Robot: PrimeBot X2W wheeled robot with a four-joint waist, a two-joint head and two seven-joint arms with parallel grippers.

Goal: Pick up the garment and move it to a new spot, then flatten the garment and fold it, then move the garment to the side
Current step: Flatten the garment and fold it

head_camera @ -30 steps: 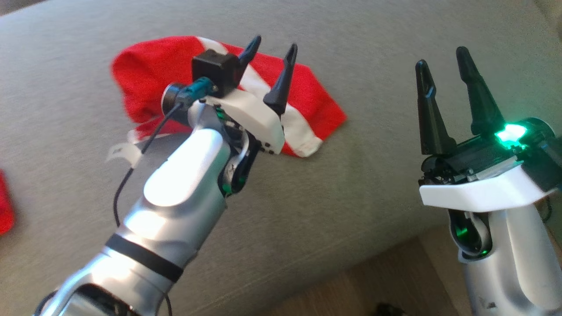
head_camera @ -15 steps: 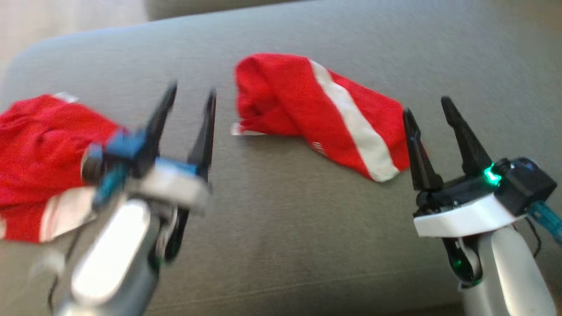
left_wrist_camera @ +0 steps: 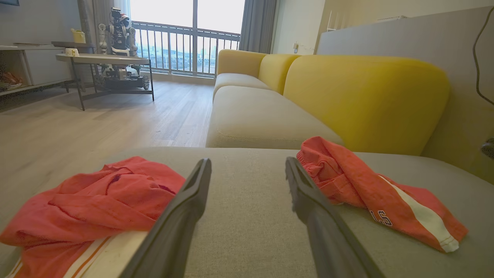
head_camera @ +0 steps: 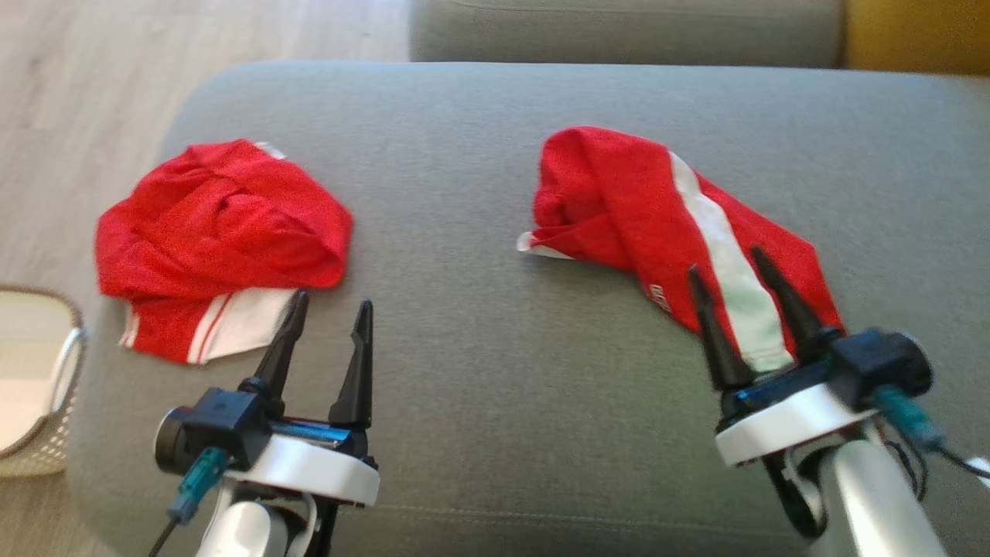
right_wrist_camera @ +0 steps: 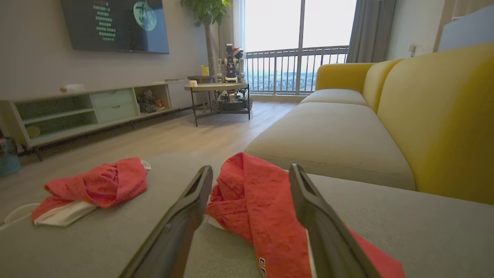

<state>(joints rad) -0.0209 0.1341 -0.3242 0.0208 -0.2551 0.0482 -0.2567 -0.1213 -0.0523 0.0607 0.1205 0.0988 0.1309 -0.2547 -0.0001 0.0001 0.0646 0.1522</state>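
head view: two red garments (head_camera: pixel 223 224), two grippers (head_camera: pixel 329 309).

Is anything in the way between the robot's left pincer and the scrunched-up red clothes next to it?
Nothing visible is. Bare grey cushion lies between the open left pincer and the scrunched-up red garment.

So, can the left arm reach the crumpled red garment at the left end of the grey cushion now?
Probably yes. The left end effector is open, its fingertips close beside the crumpled red garment, which lies uncovered on the grey cushion. Nothing stands between them, so the way looks free.
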